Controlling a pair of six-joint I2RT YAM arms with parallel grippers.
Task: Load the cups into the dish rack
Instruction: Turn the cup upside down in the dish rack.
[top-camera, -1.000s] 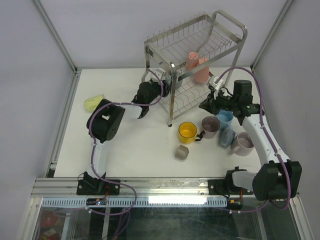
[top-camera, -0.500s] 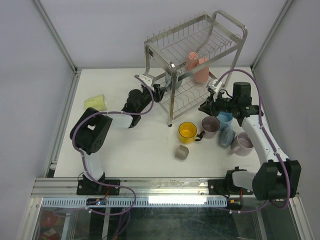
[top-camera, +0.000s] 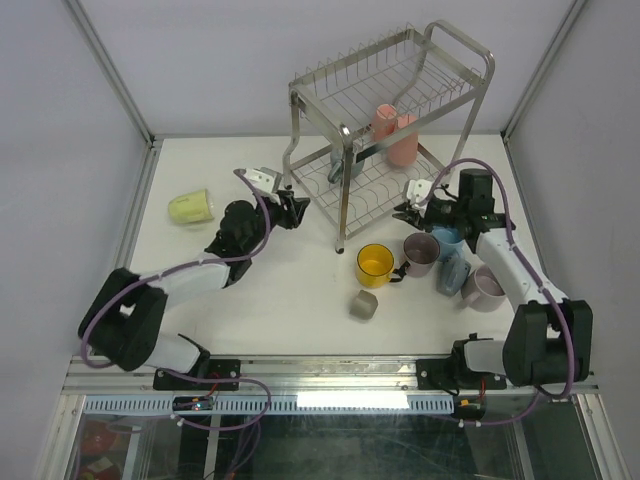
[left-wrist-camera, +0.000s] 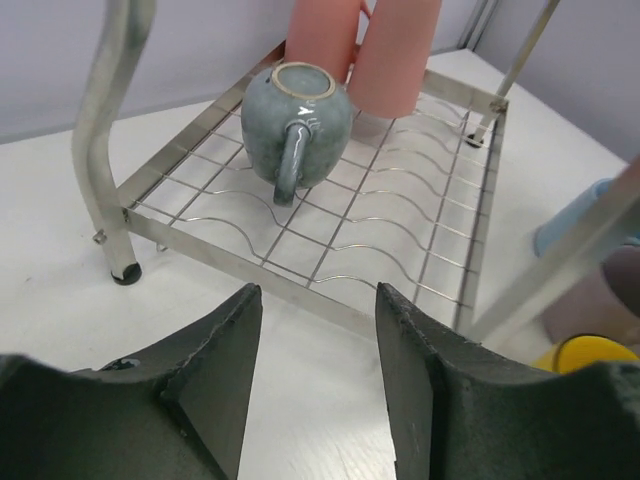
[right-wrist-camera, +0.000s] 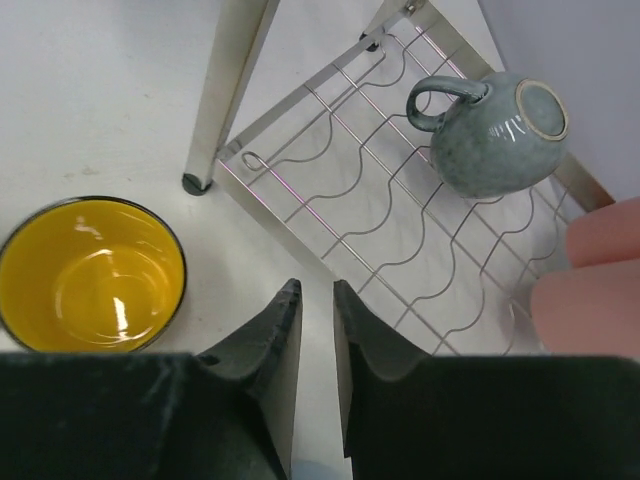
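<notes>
The dish rack (top-camera: 468, 58) stands at the back of the table. On its lower tier a grey-blue mug (left-wrist-camera: 295, 115) stands upside down, handle toward my left gripper, beside two upturned pink mugs (left-wrist-camera: 370, 45). My left gripper (left-wrist-camera: 318, 300) is open and empty, just off the rack's left front leg (left-wrist-camera: 110, 150). My right gripper (right-wrist-camera: 316, 290) hovers by the rack's front edge, jaws a narrow gap apart with nothing between them. A yellow cup (right-wrist-camera: 90, 275) sits to its left. More cups stand on the table: mauve (top-camera: 420, 252), light blue (top-camera: 449, 238), grey-blue (top-camera: 452, 272), pinkish (top-camera: 485, 288), small grey-beige (top-camera: 363, 305).
A pale green cup (top-camera: 190, 207) lies on its side at the far left of the table. The rack's steel leg (right-wrist-camera: 235, 70) stands close ahead of the right gripper. Enclosure walls and metal posts border the table.
My left arm has drawn back from the rack toward the left, its jaws widening. The right gripper has dropped back toward the rack's front edge and parted slightly. The grey-blue mug stays on the lower tier.
</notes>
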